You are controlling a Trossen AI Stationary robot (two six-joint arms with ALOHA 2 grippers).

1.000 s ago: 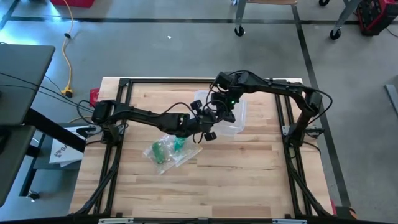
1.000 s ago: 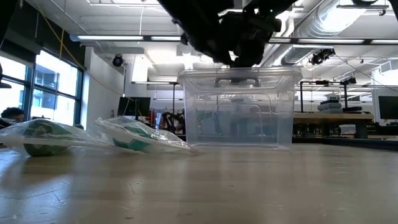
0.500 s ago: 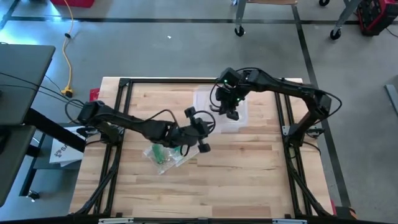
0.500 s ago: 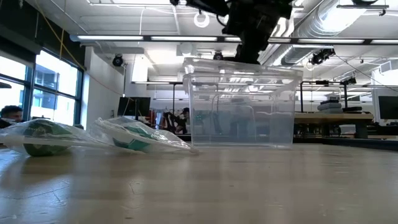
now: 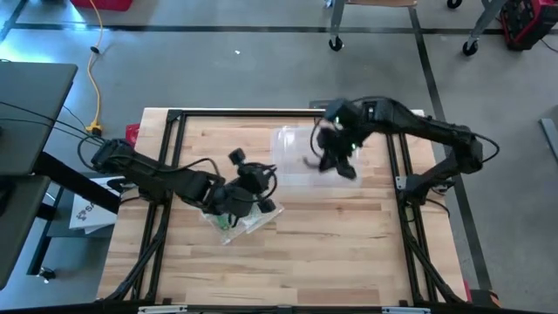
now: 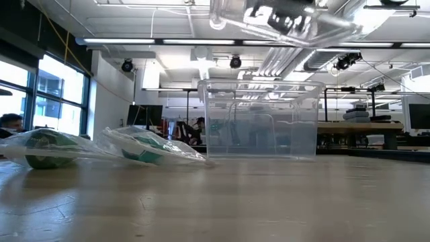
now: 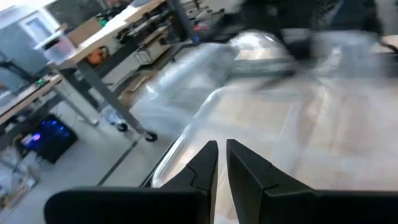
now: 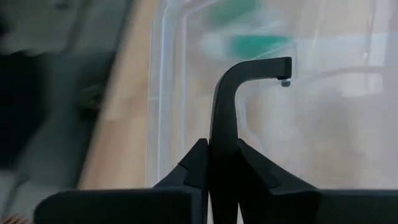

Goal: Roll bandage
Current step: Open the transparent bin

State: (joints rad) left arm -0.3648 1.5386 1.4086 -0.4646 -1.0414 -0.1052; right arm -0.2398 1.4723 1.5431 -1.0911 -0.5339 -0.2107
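Note:
A clear plastic box [image 6: 259,124] stands at the table's far middle [image 5: 296,161]. Its clear lid [image 6: 289,23] hangs tilted above it, with my right gripper [image 8: 211,146] shut on the lid's dark handle, over the box's right part [image 5: 336,161]. Two green bandage rolls in clear bags [image 5: 231,214] lie flat on the wood left of the box [image 6: 144,151]. My left gripper [image 5: 264,187] hovers above the bags, shut with nothing in it [image 7: 222,155], and faces the box. My right gripper pinches the lid's dark handle [image 8: 219,118] between its two fingers, coming slanting down from above. The handle's curved bar sticks out past the fingertips. The lid [image 6: 228,13] hangs lifted clear of the box, tilted, its right end lower.
The black frame rails [image 5: 166,157] run along the table's left and right sides. Bare wood [image 5: 331,244] stretches over the near half of the table. A person sits beyond the table at the far left [image 6: 10,124].
My right gripper has risen and gone toward the table's right edge, and the lid has come off the box and now hangs tilted above it. My left gripper has drawn back from the box toward the table's left and up, ending above the bandage bags.

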